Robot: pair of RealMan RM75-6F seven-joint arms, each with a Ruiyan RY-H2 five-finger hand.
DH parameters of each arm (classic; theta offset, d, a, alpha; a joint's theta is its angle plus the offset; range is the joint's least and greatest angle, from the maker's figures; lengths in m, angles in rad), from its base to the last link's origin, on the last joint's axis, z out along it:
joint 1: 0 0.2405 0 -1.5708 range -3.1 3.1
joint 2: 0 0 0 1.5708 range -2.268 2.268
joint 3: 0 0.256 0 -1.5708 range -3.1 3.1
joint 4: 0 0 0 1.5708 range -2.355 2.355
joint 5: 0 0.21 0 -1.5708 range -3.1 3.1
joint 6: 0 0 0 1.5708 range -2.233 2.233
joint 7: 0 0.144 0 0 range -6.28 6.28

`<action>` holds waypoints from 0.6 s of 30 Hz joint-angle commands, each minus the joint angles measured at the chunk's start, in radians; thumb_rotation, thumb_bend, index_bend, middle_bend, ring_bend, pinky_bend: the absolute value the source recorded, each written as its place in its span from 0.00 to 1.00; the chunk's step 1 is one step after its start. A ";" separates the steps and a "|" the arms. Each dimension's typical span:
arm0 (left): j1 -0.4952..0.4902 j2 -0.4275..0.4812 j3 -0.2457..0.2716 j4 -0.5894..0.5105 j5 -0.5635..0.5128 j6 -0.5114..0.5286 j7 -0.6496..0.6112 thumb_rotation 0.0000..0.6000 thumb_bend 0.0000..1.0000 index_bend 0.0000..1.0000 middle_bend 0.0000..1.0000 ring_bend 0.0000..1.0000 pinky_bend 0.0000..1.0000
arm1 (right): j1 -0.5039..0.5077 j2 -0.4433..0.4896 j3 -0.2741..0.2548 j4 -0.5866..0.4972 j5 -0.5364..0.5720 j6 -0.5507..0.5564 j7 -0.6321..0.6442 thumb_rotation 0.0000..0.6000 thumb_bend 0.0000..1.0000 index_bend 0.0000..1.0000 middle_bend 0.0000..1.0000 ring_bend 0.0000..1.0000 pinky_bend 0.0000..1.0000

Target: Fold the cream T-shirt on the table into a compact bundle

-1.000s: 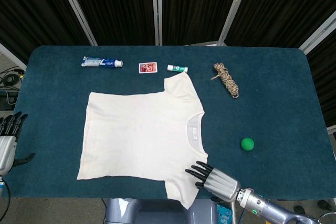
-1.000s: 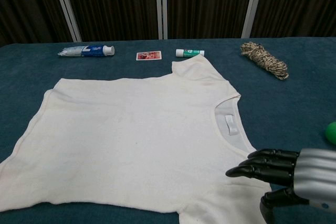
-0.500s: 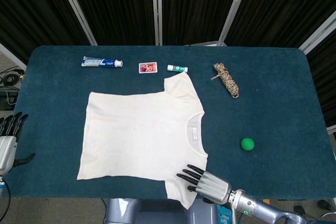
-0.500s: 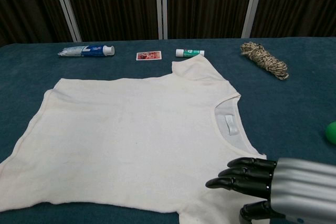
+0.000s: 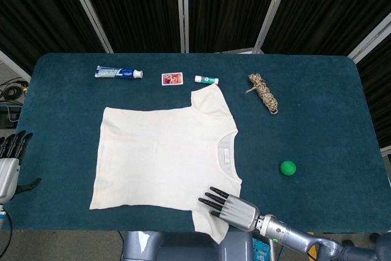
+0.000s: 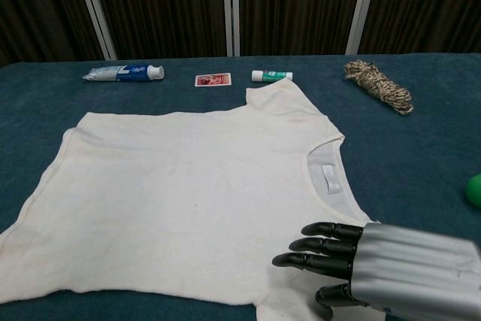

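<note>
Chest view: right robot hand [image 6: 376, 264], fingers spread, flat above cream T-shirt [image 6: 188, 186].

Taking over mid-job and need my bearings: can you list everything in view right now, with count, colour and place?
T-shirt: one, cream, spread flat mid-table, neck toward the right
Toothpaste tube: one, blue and white, far edge, left
Card: one, red and white, far edge, beside the tube
Small tube: one, white and green, by the far sleeve
Rope bundle: one, tan, far right
Ball: one, green, right of the shirt
Table: one, dark blue
Left hand: open, off the left edge
Right hand: open, fingers over the near sleeve
</note>
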 commanded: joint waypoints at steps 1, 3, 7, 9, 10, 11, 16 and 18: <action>-0.001 0.000 0.001 0.000 0.001 -0.001 0.001 1.00 0.00 0.00 0.00 0.00 0.00 | 0.005 -0.015 0.001 0.016 0.008 0.005 -0.004 1.00 0.12 0.42 0.02 0.00 0.00; 0.000 0.000 0.002 0.000 0.001 0.000 0.002 1.00 0.00 0.00 0.00 0.00 0.00 | 0.007 -0.028 0.008 0.031 0.017 0.011 -0.007 1.00 0.14 0.42 0.02 0.00 0.00; -0.002 -0.002 0.002 0.002 -0.002 -0.001 0.004 1.00 0.00 0.00 0.00 0.00 0.00 | 0.011 -0.054 0.028 0.059 0.043 0.038 0.002 1.00 0.18 0.42 0.02 0.00 0.00; -0.003 -0.003 0.002 0.002 -0.004 -0.002 0.005 1.00 0.00 0.00 0.00 0.00 0.00 | 0.013 -0.060 0.033 0.064 0.054 0.049 0.014 1.00 0.21 0.42 0.02 0.00 0.00; -0.003 -0.003 0.002 0.003 -0.004 -0.003 0.006 1.00 0.00 0.00 0.00 0.00 0.00 | 0.014 -0.061 0.033 0.065 0.058 0.052 0.019 1.00 0.22 0.42 0.02 0.00 0.00; -0.003 -0.004 0.002 0.003 -0.005 -0.003 0.007 1.00 0.00 0.00 0.00 0.00 0.00 | 0.015 -0.062 0.033 0.066 0.063 0.057 0.025 1.00 0.23 0.42 0.03 0.00 0.00; -0.005 -0.006 0.003 0.003 -0.006 -0.004 0.011 1.00 0.00 0.00 0.00 0.00 0.00 | 0.024 -0.058 0.027 0.060 0.081 0.074 0.049 1.00 0.27 0.43 0.03 0.00 0.00; -0.005 -0.007 0.004 0.003 -0.007 -0.004 0.012 1.00 0.00 0.00 0.00 0.00 0.00 | 0.027 -0.055 0.023 0.057 0.086 0.077 0.055 1.00 0.28 0.43 0.03 0.00 0.00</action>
